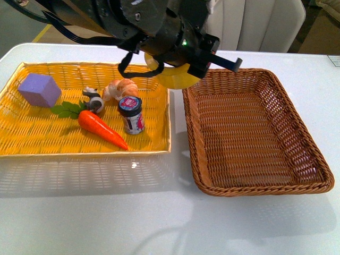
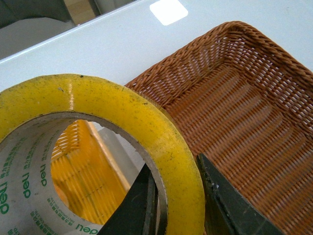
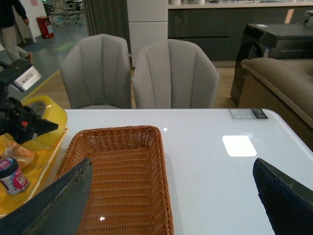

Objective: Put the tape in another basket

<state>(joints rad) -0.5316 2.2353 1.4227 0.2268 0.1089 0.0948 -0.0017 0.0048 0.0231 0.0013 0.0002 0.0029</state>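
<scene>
While the left claw is clamping the tape roll, the wicker basket is lying just beside it, a jar opposite; the right claw is gaping.

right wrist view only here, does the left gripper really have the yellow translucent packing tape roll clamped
Observer: Yes. The left wrist view shows the left gripper pinching the wall of the yellow translucent packing tape roll, one finger inside the ring, one outside.
Operator: is it over the brown basket yet
Observer: Front view puts it between the far corners of the bright yellow woven basket and the dark brown woven wicker basket; whether past the brown rim, cannot tell.
</scene>
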